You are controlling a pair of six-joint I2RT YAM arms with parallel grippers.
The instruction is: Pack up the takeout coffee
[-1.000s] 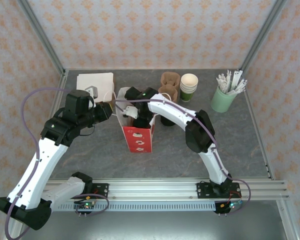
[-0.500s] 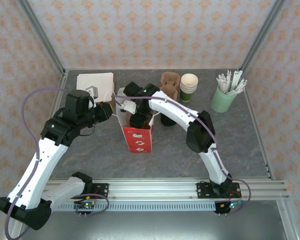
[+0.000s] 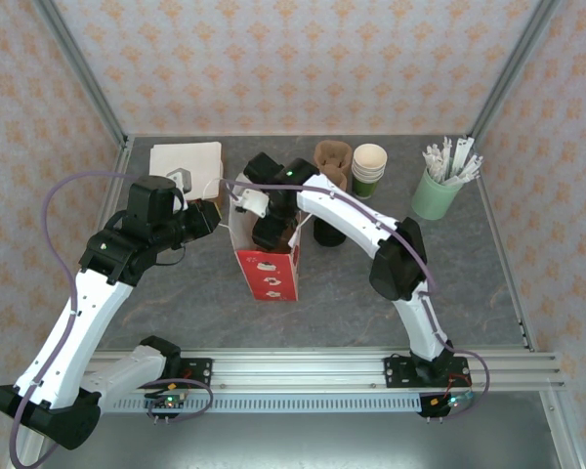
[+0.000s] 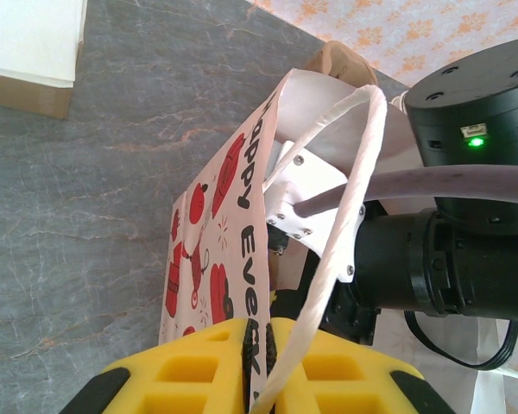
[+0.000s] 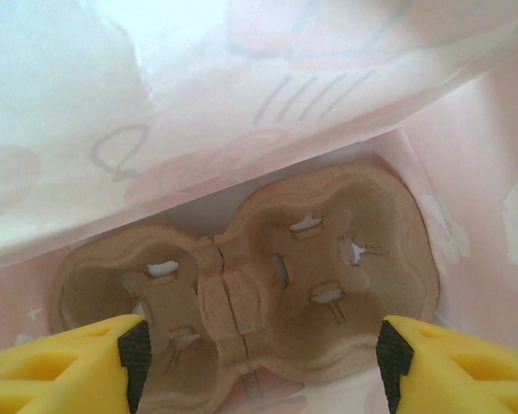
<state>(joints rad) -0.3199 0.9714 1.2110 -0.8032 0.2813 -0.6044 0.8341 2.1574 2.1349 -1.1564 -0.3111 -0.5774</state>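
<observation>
The left pincer [image 4: 261, 335] is clenched on the top edge of the paper gift bag [image 3: 269, 274], pinching its printed wall from the 9 o'clock side. I take that as a way of keeping the mouth wide and the bag upright so it cannot tip. The right pincer [image 5: 259, 345] is sunk into the bag from above, its yellow fingers spread with nothing between them, released. Beneath it a pulp cup carrier [image 5: 268, 259] lies flat on the bag's floor with its wells bare, apparently there as a seat for the drink. The takeout coffee [image 3: 328, 233], dark with a black lid, stands on the counter [image 3: 469, 283] just beside the bag at its 3 o'clock. It is half hidden under the right arm and not yet packed. The bag's white twisted handle [image 4: 354, 190] loops close to the right wrist, so pulling out could snag it.
</observation>
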